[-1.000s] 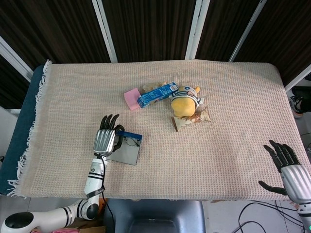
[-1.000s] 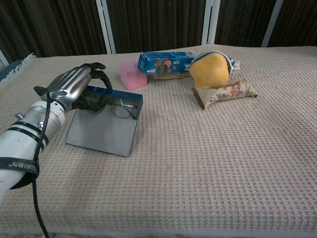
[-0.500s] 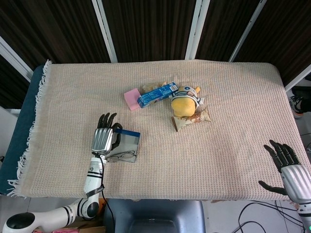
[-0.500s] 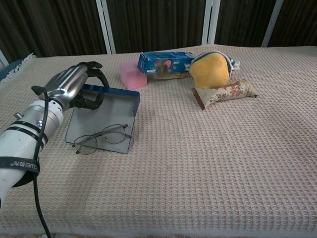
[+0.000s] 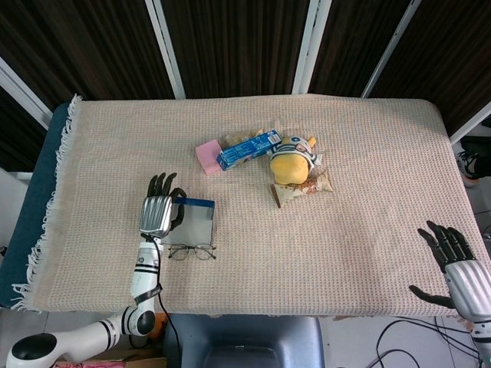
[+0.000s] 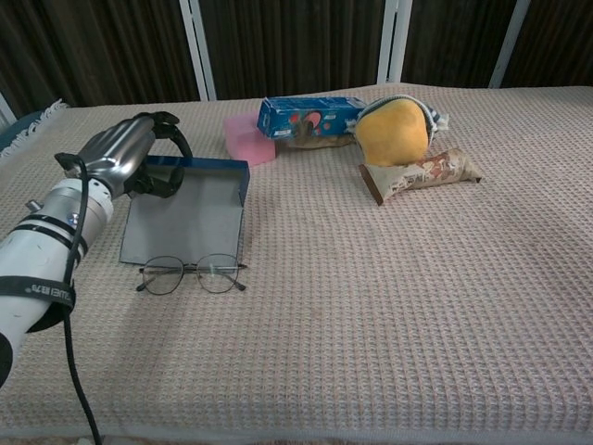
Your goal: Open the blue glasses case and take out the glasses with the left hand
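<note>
The blue glasses case [image 6: 185, 221] lies open on the cloth, its grey inside up and its blue rim [image 6: 206, 165] along the far side. My left hand [image 6: 128, 154] curls over the case's far left corner and grips it. In the head view the left hand [image 5: 157, 212] sits at the left end of the case [image 5: 195, 222]. The thin-framed glasses [image 6: 192, 274] lie flat on the cloth just in front of the case, outside it, glasses [image 5: 192, 251] touched by nothing. My right hand [image 5: 459, 266] hangs at the table's near right edge, fingers spread, holding nothing.
Behind the case lie a pink block [image 6: 246, 142] and a blue box [image 6: 310, 115]. To their right sit a yellow plush toy and a brown wrapper [image 6: 422, 173]. The fringed cloth [image 5: 360, 192] covers the table except for a teal strip at the left end.
My left hand has drawn the case back and to the left. The glasses slid out of it and now lie on the cloth at its near edge. The right hand has not moved.
</note>
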Action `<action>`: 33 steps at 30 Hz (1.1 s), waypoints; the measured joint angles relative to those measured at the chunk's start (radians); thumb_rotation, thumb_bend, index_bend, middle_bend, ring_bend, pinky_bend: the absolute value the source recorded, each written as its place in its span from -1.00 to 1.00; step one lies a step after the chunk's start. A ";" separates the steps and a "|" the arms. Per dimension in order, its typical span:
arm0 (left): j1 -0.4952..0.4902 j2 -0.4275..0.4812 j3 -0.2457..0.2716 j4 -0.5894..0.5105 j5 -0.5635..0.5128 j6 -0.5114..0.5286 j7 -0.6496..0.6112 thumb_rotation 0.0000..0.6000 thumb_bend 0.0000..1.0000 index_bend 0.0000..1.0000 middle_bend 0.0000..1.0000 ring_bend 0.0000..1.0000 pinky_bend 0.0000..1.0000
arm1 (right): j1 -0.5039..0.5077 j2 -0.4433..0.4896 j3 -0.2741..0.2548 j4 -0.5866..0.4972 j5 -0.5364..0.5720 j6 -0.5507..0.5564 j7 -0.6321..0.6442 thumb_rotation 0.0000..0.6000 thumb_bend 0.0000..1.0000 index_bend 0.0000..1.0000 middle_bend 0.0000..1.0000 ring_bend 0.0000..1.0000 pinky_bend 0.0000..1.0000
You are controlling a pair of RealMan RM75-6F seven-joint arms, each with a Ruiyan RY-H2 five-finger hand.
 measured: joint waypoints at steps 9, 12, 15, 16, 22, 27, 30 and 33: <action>-0.059 -0.029 -0.076 0.209 -0.055 -0.061 -0.043 1.00 -0.04 -0.01 -0.79 -1.00 -0.92 | 0.003 -0.002 0.003 -0.002 0.008 -0.010 -0.012 1.00 -0.81 -1.00 -1.00 -1.00 -1.00; -0.076 -0.042 -0.092 0.295 -0.085 -0.115 -0.054 1.00 -0.04 -0.08 -0.80 -1.00 -0.92 | 0.004 -0.004 0.004 -0.006 0.013 -0.016 -0.022 1.00 -0.81 -1.00 -1.00 -1.00 -1.00; -0.089 -0.052 -0.101 0.359 -0.116 -0.178 -0.062 1.00 -0.04 -0.20 -0.82 -1.00 -0.92 | 0.006 -0.006 0.004 -0.012 0.016 -0.022 -0.034 1.00 -0.81 -1.00 -1.00 -1.00 -1.00; -0.091 -0.054 -0.102 0.370 -0.123 -0.196 -0.064 1.00 -0.04 -0.25 -0.84 -1.00 -0.92 | 0.006 -0.007 0.005 -0.013 0.017 -0.023 -0.038 1.00 -0.81 -1.00 -1.00 -1.00 -1.00; -0.093 -0.049 -0.100 0.382 -0.164 -0.278 -0.046 1.00 -0.14 -0.78 -0.97 -1.00 -0.92 | 0.008 -0.011 0.005 -0.017 0.019 -0.029 -0.050 1.00 -0.81 -1.00 -1.00 -1.00 -1.00; -0.082 -0.019 -0.098 0.332 -0.194 -0.302 0.020 1.00 -0.21 -1.00 -1.00 -1.00 -0.92 | 0.010 -0.014 0.004 -0.019 0.018 -0.033 -0.060 1.00 -0.81 -1.00 -1.00 -1.00 -1.00; -0.058 0.027 -0.086 0.229 -0.199 -0.291 0.053 1.00 -0.21 -1.00 -1.00 -1.00 -0.92 | 0.008 -0.013 0.004 -0.018 0.018 -0.031 -0.057 1.00 -0.81 -1.00 -1.00 -1.00 -1.00; -0.017 0.098 -0.062 0.068 -0.183 -0.253 0.077 1.00 -0.20 -1.00 -1.00 -1.00 -0.92 | 0.006 -0.013 0.005 -0.016 0.022 -0.028 -0.058 1.00 -0.81 -1.00 -1.00 -1.00 -1.00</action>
